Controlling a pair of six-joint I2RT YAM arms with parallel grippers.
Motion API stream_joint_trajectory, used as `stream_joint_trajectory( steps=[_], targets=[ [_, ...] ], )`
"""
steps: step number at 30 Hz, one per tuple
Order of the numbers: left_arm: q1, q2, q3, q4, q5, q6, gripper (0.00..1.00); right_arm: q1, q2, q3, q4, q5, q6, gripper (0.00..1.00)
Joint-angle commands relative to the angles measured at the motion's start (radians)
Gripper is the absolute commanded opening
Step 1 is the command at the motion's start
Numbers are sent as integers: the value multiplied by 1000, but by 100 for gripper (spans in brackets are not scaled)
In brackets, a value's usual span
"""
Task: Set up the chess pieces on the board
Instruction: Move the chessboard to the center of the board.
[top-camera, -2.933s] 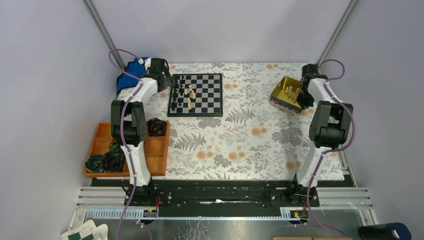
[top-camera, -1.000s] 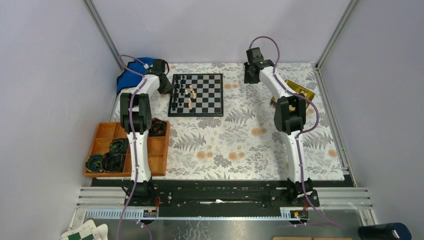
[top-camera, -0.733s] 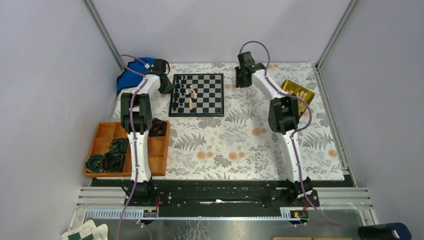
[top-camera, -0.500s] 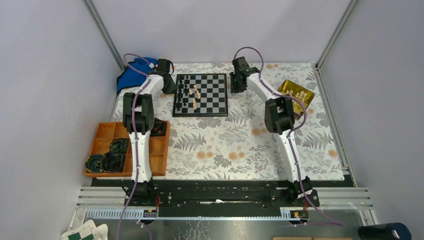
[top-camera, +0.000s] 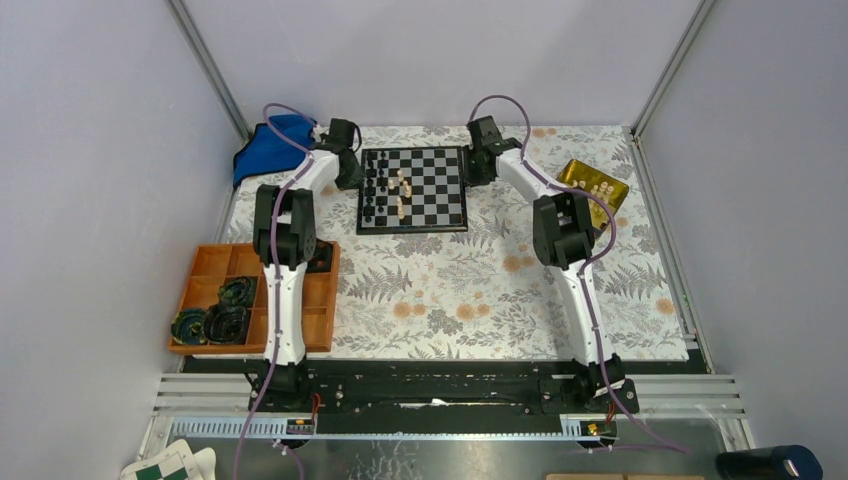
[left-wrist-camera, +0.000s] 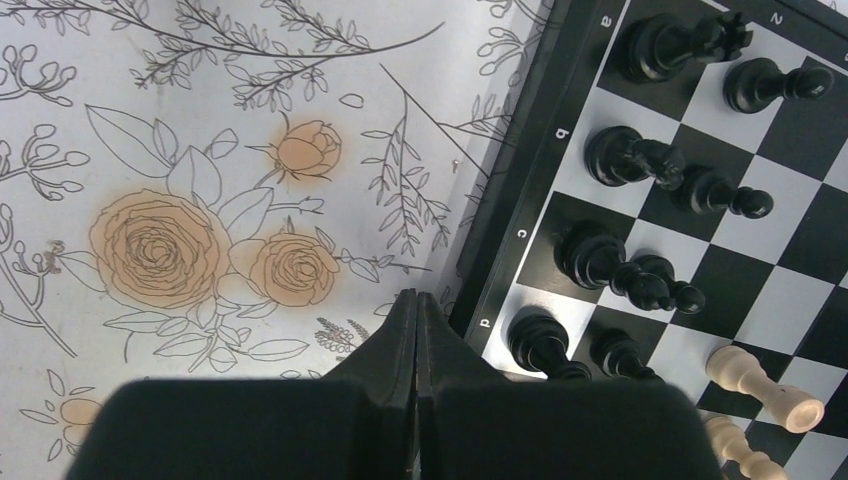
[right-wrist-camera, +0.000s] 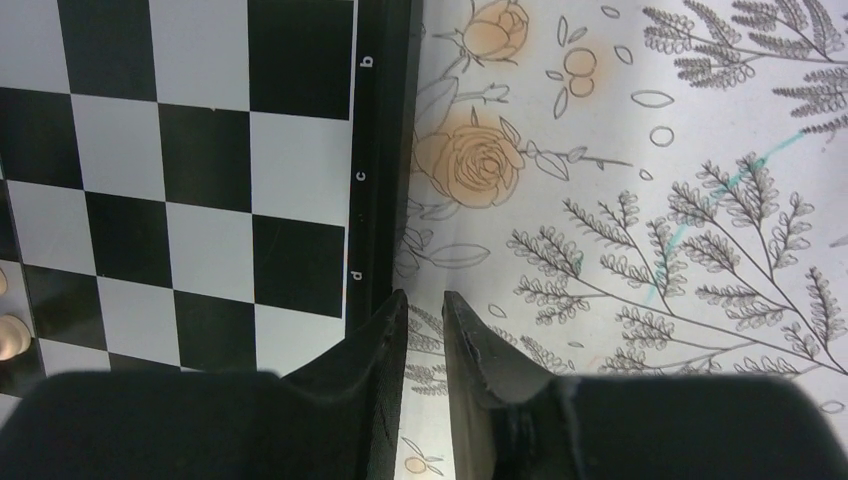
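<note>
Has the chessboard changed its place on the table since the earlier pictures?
Yes. In the top view the board has slid to the right, farther from the orange tray, which has stayed in its place.

— What covers the bench (top-camera: 640, 300)?

— A pale floral cover (top-camera: 470, 290), printed with ferns and orange roses, spread across it.

— And on top of that?

— The board (top-camera: 440, 195) lies flat between the left pincer (top-camera: 350, 172) and the right pincer (top-camera: 480, 166), with one at each side edge. A blue cloth (top-camera: 268, 145) is bunched just left of the left pincer. A gold tin (top-camera: 572, 172) sits right of the right pincer, apart from it. An orange wooden tray (top-camera: 210, 265) lies well nearer the arm bases than the left pincer, slightly to its left.
</note>
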Motion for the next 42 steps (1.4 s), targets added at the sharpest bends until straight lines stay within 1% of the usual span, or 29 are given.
stream_joint_trajectory(
  steps=[1, 10, 15, 23, 42],
  targets=[
    [-75, 26, 30, -4, 59, 11, 0, 15, -83, -107, 13, -14, -22, 27],
    [-181, 24, 26, -6, 54, 31, 0, 15, -172, -262, 53, 14, -55, 26],
    [-215, -2, -21, -5, 44, 30, 0, 12, -231, -354, 76, 47, -61, 27],
    [-254, -34, -64, -6, 43, 30, 0, 8, -303, -467, 101, 59, -58, 26],
    [-382, -85, -129, -4, 34, 23, 0, -7, -434, -655, 145, 98, -61, 27]
  ],
)
